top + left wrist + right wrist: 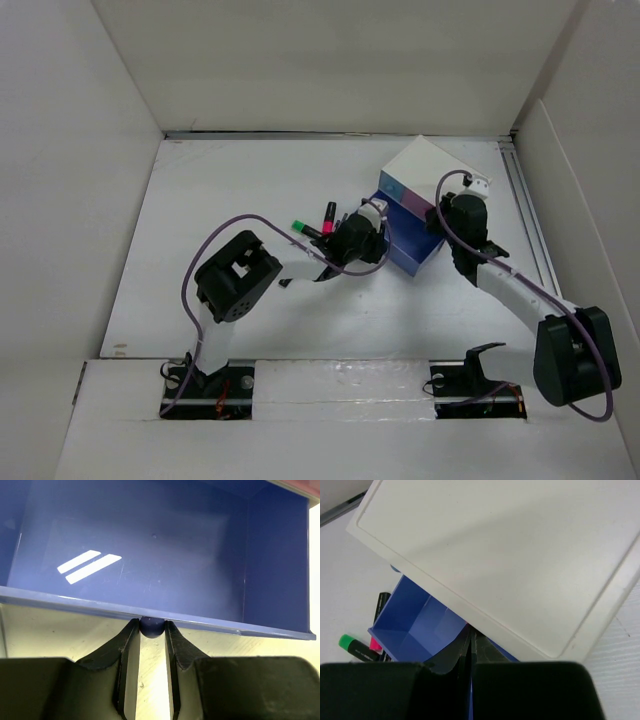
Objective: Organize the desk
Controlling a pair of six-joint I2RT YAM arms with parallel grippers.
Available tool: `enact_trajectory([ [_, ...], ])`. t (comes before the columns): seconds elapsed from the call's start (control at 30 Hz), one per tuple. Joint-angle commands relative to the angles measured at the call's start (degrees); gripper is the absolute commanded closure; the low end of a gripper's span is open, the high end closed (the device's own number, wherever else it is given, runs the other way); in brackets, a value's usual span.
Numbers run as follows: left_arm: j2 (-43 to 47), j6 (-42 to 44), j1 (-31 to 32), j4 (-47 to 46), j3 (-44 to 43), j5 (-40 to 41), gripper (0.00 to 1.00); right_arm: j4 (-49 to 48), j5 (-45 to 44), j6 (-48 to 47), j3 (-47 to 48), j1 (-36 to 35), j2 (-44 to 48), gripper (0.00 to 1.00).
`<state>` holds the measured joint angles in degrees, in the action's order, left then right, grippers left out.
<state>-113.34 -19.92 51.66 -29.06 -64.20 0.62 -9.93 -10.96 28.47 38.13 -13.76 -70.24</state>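
In the top view, your left end effector [372, 222] sits mid-frame at the front of the blue drawer [412, 248]. That drawer stands pulled out of the small white box [432, 170] towards the lower left. The right end effector [450, 225] is at the box's front, near its right end. Two markers lie on the tabletop [230, 190] just left of the left end effector. One has a green cap [300, 227] and lies roughly across the frame. The other has a pink cap [329, 213] and lies roughly up and down. Your left arm is plainly the nearer one to both, so I judge the next pick falls to it once it lets go of the drawer.

In the left wrist view, the left end effector [152, 629] is clamped on the drawer's dark round knob [152, 625]. One finger [127, 642] presses each side. The drawer [140, 545] fills the upper frame, and what shows of its floor is bare.

In the right wrist view, the right end effector [470, 642] has its fingers closed together with nothing between them, their tips at the box's [510, 560] lower edge. The open drawer [415, 625] shows at lower left. Beyond it, at the left edge, lie the green-capped marker [349, 643], the pink one [373, 644] and a black barrel [381, 607]. The print on the green marker's barrel is too small to read, and you'll find no other writing anywhere.
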Motion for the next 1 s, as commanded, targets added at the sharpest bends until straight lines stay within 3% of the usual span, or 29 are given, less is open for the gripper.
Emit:
enact_trajectory([
  [0.0,3.7,-0.6,-0.1,-2.0,1.4,-0.3,1.0,-4.0,-0.7,-0.3,2.9,0.6,-1.4,0.98],
  [0.87,4.0,0.8,0.5,5.9,1.3,6.7,1.0,-3.8,-2.8,-0.5,1.1,1.6,0.1,0.96],
  [0.93,4.5,0.4,0.5,5.5,1.8,8.1,0.93,-3.8,-1.8,-0.4,0.9,1.6,0.7,0.94],
  [0.97,5.3,0.3,0.5,5.0,2.7,8.2,0.83,-3.7,-1.6,-0.5,0.8,1.6,1.3,0.94],
])
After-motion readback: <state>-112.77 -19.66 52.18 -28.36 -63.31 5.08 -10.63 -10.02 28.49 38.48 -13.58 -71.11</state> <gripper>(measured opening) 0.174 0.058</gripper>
